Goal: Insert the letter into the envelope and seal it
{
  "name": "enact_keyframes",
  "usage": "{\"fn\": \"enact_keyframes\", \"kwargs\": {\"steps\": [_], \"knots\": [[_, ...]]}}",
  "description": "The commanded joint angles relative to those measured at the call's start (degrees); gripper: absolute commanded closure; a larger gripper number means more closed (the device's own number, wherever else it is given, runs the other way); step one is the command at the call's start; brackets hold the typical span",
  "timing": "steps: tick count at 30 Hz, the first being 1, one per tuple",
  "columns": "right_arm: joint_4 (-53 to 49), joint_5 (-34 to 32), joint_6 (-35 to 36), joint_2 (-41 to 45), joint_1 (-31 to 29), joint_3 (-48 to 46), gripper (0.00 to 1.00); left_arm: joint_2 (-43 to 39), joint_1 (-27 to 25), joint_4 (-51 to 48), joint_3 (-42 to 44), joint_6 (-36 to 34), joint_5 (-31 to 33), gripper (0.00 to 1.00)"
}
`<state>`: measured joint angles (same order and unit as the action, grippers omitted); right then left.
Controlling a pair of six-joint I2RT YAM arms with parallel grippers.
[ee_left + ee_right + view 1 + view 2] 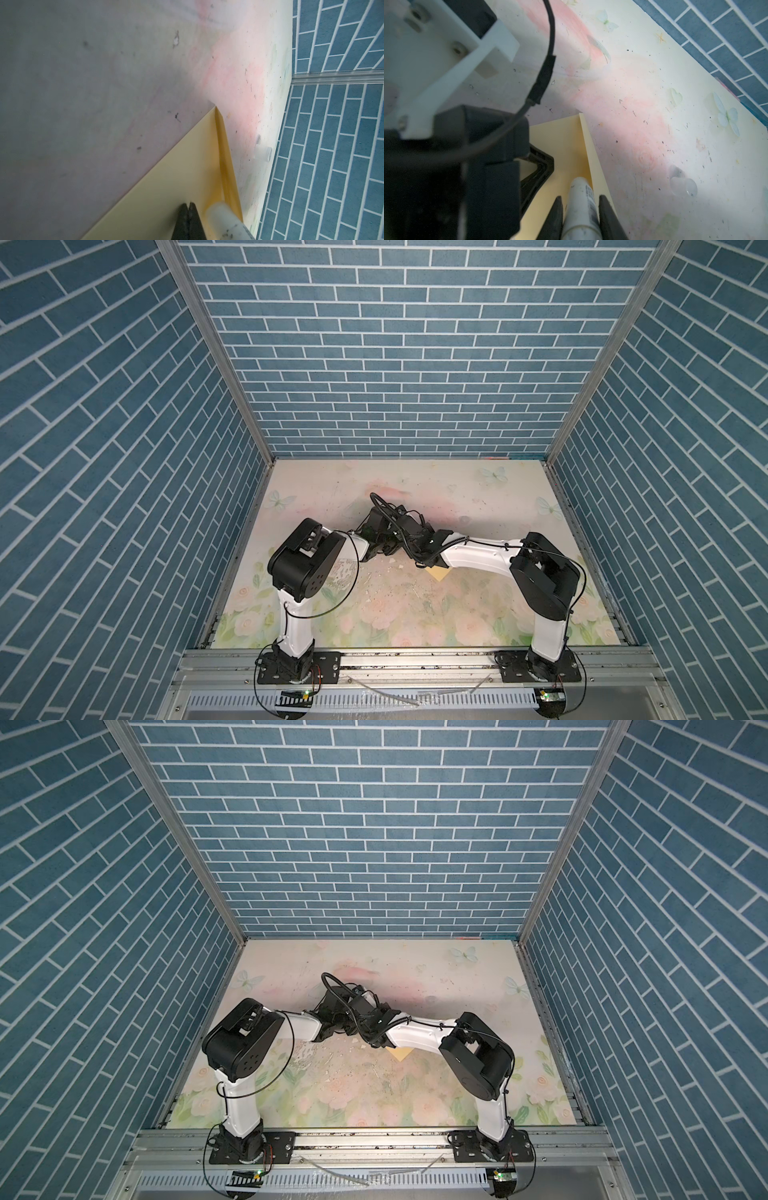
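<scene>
The yellow-tan envelope [166, 182] lies flat on the floral mat, and one corner of it [438, 573] shows under the right arm in both top views. Along its edge the flap [225, 162] stands folded up. My left gripper [188, 204] is shut and empty, its tips resting on the envelope's face. Right beside it, my right gripper [579, 198] is shut on a white glue stick [581, 195], whose tip touches the envelope at the flap's crease [588, 149]. The letter is out of view.
A clear plastic cap [683, 186] lies on the mat [654, 93] beyond the envelope, also seen as the cap [262, 153] near the blue brick wall [332, 145]. Both wrists crowd together at mid-table [399, 535].
</scene>
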<state>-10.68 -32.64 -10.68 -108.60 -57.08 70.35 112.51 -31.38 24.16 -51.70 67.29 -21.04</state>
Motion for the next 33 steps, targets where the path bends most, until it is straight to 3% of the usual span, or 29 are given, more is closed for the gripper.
{"fn": "enact_keyframes", "kwargs": {"steps": [1,33], "knots": [[-3.24,4.32,-0.63,-1.00,-0.99,-0.16,1.00,5.96,-0.44,-11.80,3.10,0.21,3.46,1.00],[-21.90,15.42,2.22,6.38,-0.99,-2.20,1.00,6.67,-0.01,-10.59,3.98,0.74,3.38,1.00]]}}
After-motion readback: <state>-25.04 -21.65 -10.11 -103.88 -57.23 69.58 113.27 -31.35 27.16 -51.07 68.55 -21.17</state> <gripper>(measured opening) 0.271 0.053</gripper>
